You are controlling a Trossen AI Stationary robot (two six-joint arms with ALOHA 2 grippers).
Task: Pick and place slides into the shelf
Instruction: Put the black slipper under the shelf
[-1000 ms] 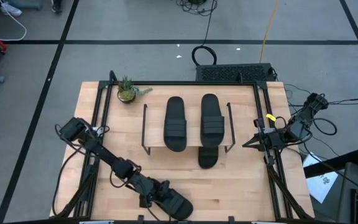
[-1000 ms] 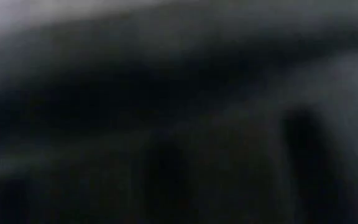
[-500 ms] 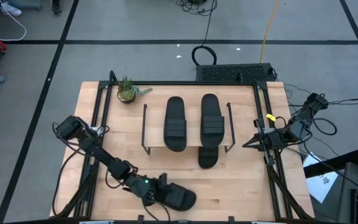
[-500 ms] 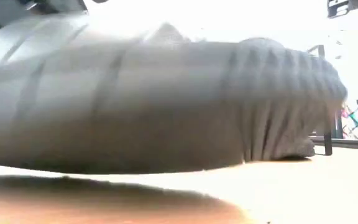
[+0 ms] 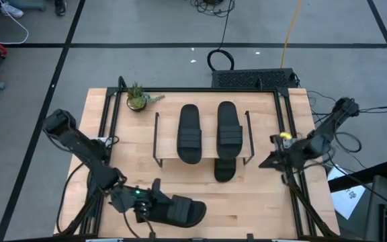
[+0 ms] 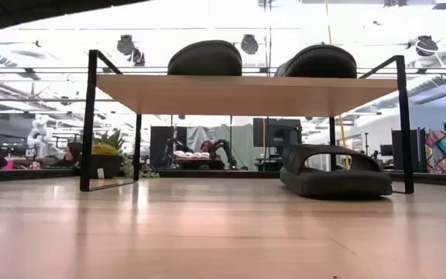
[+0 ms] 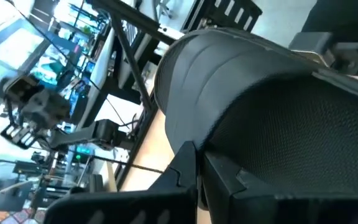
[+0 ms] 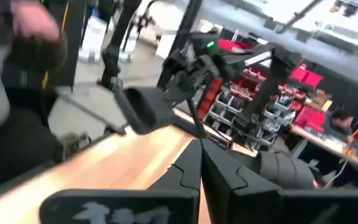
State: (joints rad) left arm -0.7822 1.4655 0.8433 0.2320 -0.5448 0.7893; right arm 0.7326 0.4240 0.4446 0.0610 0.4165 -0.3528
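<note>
Left gripper [image 5: 154,205] clenched on slide [image 5: 180,211]; no readable writing; right gripper [image 5: 266,159] unclear.

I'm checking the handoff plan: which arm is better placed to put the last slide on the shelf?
The left. Its gripper already has its jaws on the fourth slide at the table's front edge; the right gripper waits empty beside the shelf.
</note>
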